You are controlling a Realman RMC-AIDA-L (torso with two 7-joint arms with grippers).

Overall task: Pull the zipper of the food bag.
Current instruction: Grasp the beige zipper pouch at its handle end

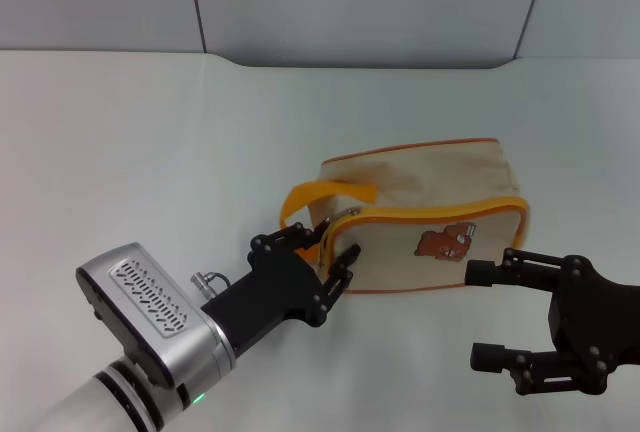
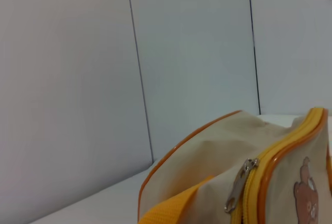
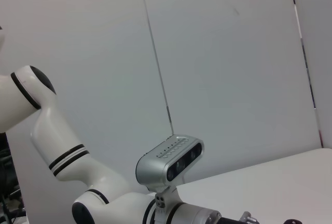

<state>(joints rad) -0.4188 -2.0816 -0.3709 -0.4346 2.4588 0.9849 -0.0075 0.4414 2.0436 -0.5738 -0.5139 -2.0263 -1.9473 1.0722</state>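
Observation:
The food bag (image 1: 420, 192) lies on the white table, beige with orange piping, its bear print (image 1: 445, 242) facing me. Its orange loop handle (image 1: 320, 197) is at the left end. The zipper (image 1: 430, 217) runs along the orange trim, and its silvery pull tab (image 1: 340, 220) sits at the left end. My left gripper (image 1: 338, 238) is open at that end, fingers on either side of the tab, not closed on it. In the left wrist view the tab (image 2: 236, 187) hangs free. My right gripper (image 1: 478, 314) is open, in front of the bag's right end, apart from it.
The white table (image 1: 150, 152) extends to the left and behind the bag, up to grey wall panels (image 1: 350, 2). The right wrist view shows only my left arm with its wrist camera, the wall and part of the table; the bag is out of that view.

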